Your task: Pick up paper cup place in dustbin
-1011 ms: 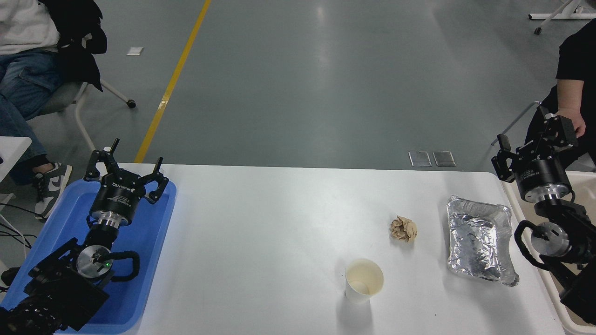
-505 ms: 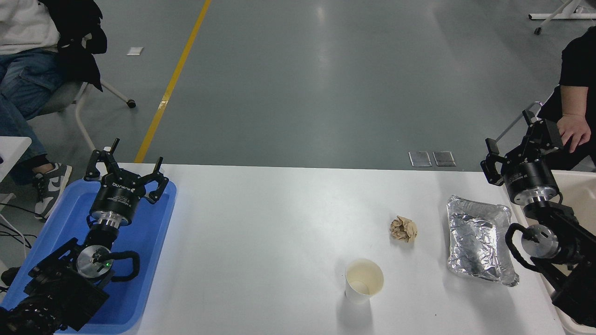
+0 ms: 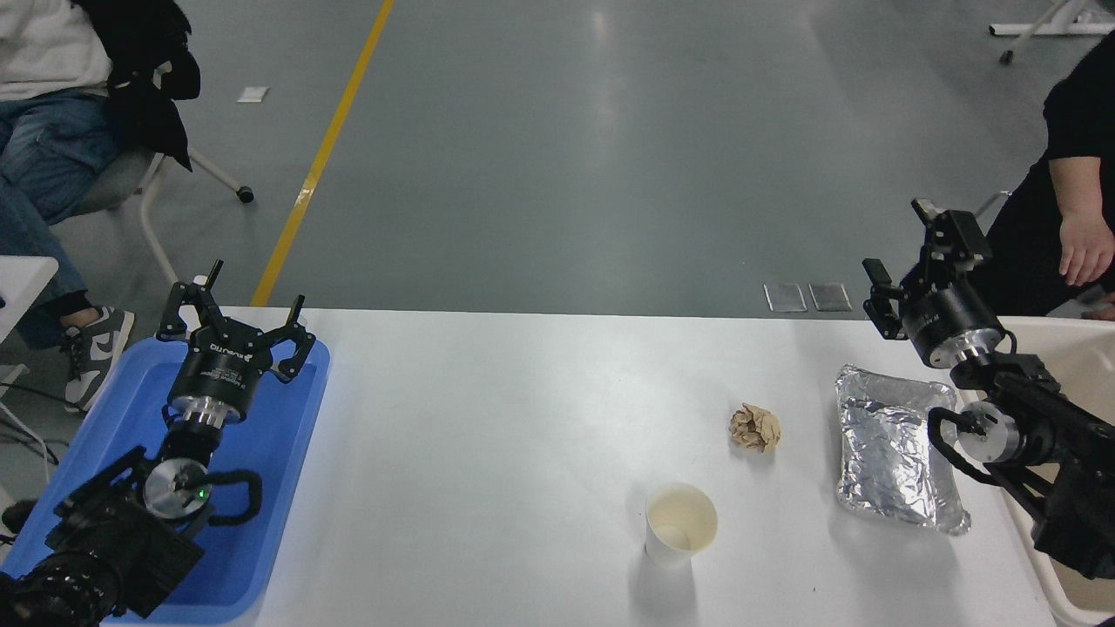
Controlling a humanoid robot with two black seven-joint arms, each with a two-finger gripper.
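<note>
Your paper cup (image 3: 681,524) stands upright at lower centre of the table (image 3: 523,418). At the frame's right edge sits the dustbin (image 3: 1058,335). Above its far left corner, your right pincer (image 3: 916,254) hangs released, empty. At lower left, the left pincer (image 3: 235,315) rests spread.

Both arms raised, grippers spread, nothing held.
Left arm enters from the lower left corner; left gripper (image 3: 237,315) points up-frame, fingers apart. Right arm comes in from the right edge, angled toward the upper left; right gripper (image 3: 915,257) at mid-right of frame, fingers parted.
</note>
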